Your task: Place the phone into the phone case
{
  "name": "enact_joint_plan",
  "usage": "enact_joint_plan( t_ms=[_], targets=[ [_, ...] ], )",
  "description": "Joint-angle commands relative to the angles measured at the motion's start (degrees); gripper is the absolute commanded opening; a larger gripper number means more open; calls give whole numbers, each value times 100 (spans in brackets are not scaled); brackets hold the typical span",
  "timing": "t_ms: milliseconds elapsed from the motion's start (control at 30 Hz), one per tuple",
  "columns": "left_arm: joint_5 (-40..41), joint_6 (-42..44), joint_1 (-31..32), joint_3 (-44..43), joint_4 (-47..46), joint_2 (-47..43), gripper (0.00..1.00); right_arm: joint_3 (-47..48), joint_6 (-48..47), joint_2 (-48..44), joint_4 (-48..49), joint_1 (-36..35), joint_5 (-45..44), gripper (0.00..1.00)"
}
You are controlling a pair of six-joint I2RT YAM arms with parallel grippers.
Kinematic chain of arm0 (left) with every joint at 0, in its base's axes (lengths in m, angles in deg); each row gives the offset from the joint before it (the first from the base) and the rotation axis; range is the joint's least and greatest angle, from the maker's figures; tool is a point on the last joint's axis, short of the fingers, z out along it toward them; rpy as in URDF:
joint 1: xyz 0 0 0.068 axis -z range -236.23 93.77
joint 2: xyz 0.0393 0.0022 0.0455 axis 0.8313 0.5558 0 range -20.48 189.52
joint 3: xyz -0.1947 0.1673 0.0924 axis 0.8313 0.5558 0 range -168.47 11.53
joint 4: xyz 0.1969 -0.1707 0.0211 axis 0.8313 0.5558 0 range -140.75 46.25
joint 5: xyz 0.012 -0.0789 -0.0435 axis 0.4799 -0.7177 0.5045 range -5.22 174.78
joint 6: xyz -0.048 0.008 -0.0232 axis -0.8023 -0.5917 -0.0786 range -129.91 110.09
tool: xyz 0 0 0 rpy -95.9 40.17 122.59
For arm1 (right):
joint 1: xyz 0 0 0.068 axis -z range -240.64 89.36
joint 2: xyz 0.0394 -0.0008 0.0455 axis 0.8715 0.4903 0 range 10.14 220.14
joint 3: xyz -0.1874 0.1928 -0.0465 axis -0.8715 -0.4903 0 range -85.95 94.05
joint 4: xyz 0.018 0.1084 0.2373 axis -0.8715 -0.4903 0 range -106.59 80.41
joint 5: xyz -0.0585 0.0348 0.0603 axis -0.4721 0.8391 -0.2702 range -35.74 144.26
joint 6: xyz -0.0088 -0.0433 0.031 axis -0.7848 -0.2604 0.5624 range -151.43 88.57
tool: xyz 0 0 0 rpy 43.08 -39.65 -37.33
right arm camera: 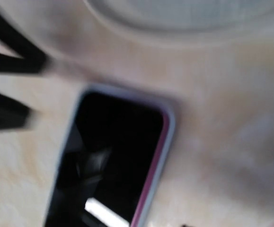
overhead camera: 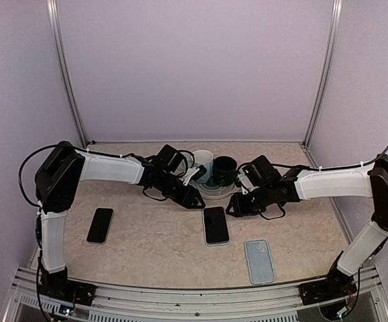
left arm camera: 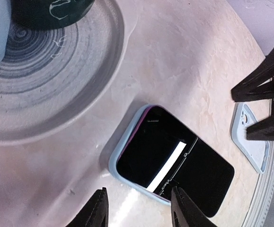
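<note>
Phone (left arm camera: 174, 161), black and glass-faced, lies mid-table in a pale blue soft case (left arm camera: 114, 163). The rim wraps one end, but I cannot tell whether the other end is seated, so a final press may remain. Left gripper (left arm camera: 139, 213) hovers just beside it, jaws parted and empty; right gripper (left arm camera: 243, 112) is likewise spread, holding nothing. Nearby sit a grey swirled ceramic plate (left arm camera: 56, 90) bearing a dark green mug (left arm camera: 51, 12), a spare pale blue case (overhead camera: 259, 261) and a second black phone (overhead camera: 100, 225); none blocks the way
</note>
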Motion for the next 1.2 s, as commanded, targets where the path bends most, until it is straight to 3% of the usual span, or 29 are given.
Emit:
enact_joint_plan(
  t_ms=[0,467,733,1100,1167],
  targets=[
    [-91,61,19,657,-8,-532,44,229,446,446,-544,-20,398,36],
    [-477,-126,281,947,-94,-232,37,-169,373,936,200,-23,1036,18],
    [-612,-325,309,875,-207,67,34,178,313,1395,-233,-132,727,11],
    [-491,-151,320,825,-101,36,34,900,356,2038,-1180,-712,-220,12],
    [-431,-130,312,774,-66,42,34,951,462,1909,-1298,-781,-321,18]
  ],
)
